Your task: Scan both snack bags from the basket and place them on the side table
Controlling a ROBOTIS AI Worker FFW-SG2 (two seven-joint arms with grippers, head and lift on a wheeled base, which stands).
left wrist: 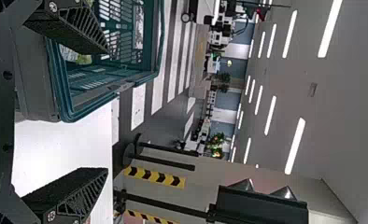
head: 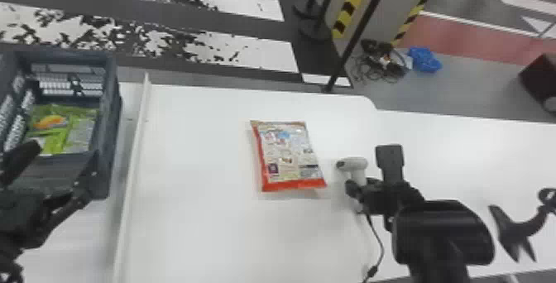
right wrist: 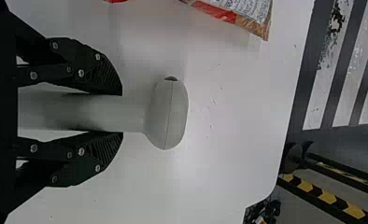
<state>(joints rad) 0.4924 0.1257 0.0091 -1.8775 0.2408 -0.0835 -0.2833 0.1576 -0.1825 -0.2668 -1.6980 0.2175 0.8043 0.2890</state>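
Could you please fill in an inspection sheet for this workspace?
Surface: white table, with a raised strip between basket and red-edged snack bag.
Job's things: red-edged snack bag lying flat on the table; green snack bag in the dark plastic basket; white handheld scanner in the right gripper.
Clutter: black curved object, far right.
Grippers: left open, by the basket; right closed on the scanner's handle.
Cables: black cable below the scanner; tangled cables on the floor beyond.
Surroundings: yellow-and-black striped edging, blue item on the floor.
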